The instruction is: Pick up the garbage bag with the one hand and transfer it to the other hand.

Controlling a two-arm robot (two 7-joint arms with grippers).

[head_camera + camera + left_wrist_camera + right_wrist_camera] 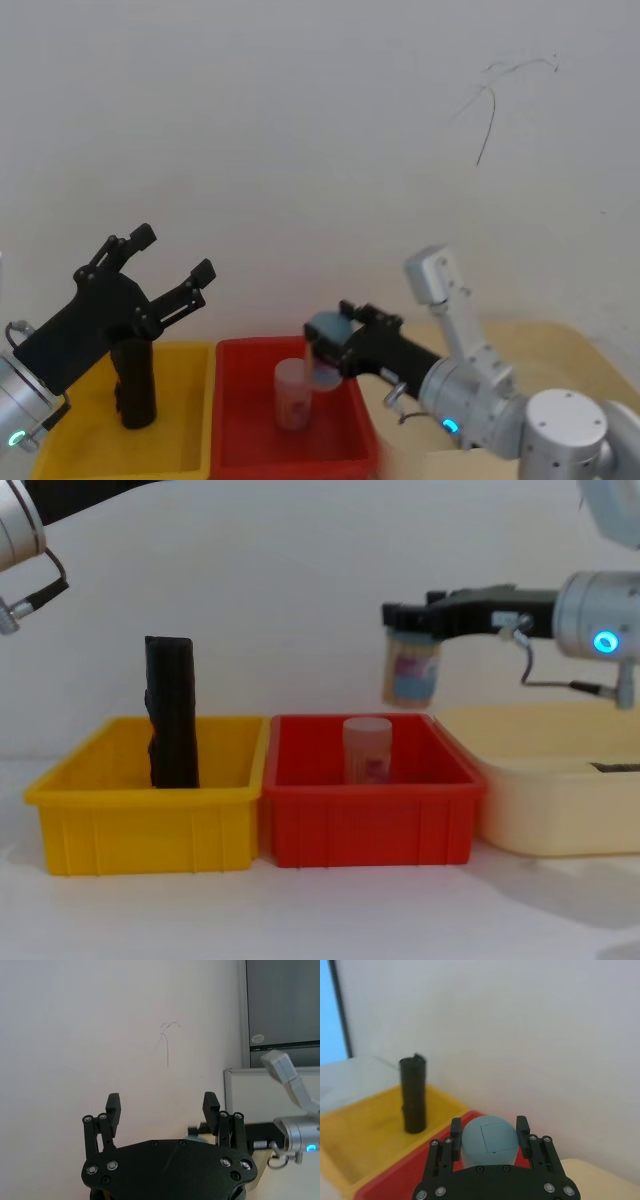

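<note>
No legible text or labels.

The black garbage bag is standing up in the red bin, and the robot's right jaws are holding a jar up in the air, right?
Not quite. The garbage bag stands upright in the yellow bin, as the chest view shows. The right gripper does hold the jar in the air.

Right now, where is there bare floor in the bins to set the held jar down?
The yellow bin: floor is bare beside the upright garbage bag. The red bin is tighter, with a whitish-capped jar mid-floor under the right gripper.
</note>
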